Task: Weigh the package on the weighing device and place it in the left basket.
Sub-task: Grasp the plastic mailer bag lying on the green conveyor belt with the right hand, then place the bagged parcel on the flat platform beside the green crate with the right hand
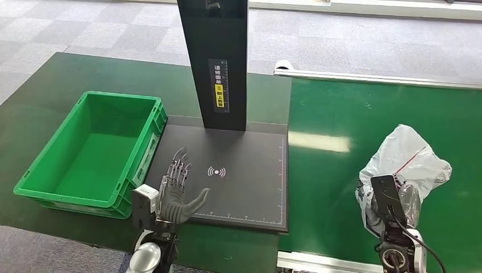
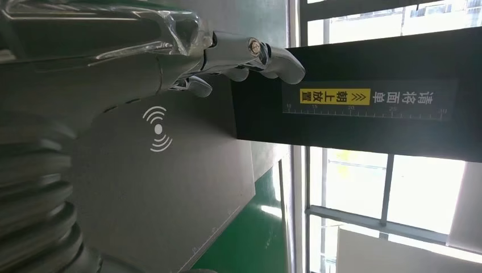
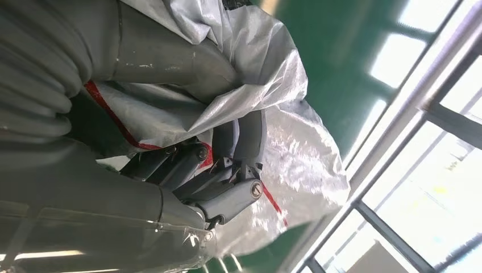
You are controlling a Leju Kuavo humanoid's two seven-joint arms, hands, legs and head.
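The package (image 1: 406, 159) is a white plastic bag with a red line, held up above the green belt at the right. My right hand (image 1: 392, 199) grips its near side; in the right wrist view the fingers (image 3: 227, 187) curl into the crumpled bag (image 3: 295, 153). The weighing device is a black flat plate (image 1: 244, 187) with a black upright post (image 1: 219, 62). My left hand (image 1: 176, 190) hovers open over the plate's near left part, fingers spread. The green basket (image 1: 34, 190) stands empty left of the plate.
A metal rail (image 1: 375, 79) borders the far side of the green belt (image 1: 352, 114). The dark green tabletop (image 1: 57, 79) surrounds the basket. Grey carpet tiles lie beyond the table.
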